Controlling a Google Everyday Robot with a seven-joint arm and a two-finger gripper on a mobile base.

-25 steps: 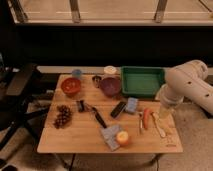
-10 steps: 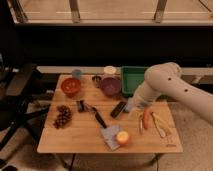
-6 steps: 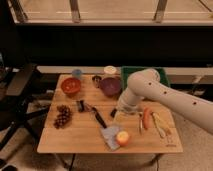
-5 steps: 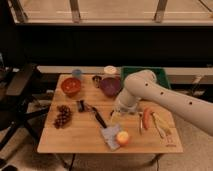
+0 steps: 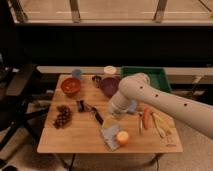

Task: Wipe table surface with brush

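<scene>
The brush (image 5: 94,113) lies on the light-brown table surface (image 5: 75,139), left of centre. Its black handle runs diagonally and its dark blocky head (image 5: 80,105) points to the back left. My white arm reaches in from the right across the table's middle. My gripper (image 5: 112,116) hangs at the arm's lower end, just right of the brush handle's near end and above a blue cloth (image 5: 110,135). It looks open and holds nothing. The arm hides the table directly behind it.
Along the back stand a red bowl (image 5: 71,86), a purple bowl (image 5: 108,86), a blue cup (image 5: 76,73), a white cup (image 5: 110,70) and a green tray (image 5: 152,77). Grapes (image 5: 62,116) lie left, an orange fruit (image 5: 122,137) in front, and a carrot (image 5: 146,119) and banana (image 5: 161,126) right. A chair (image 5: 20,87) stands at the left.
My arm has swung left from the table's right side to over its middle, bringing the gripper down close to the brush. The brush and other objects have not moved.
</scene>
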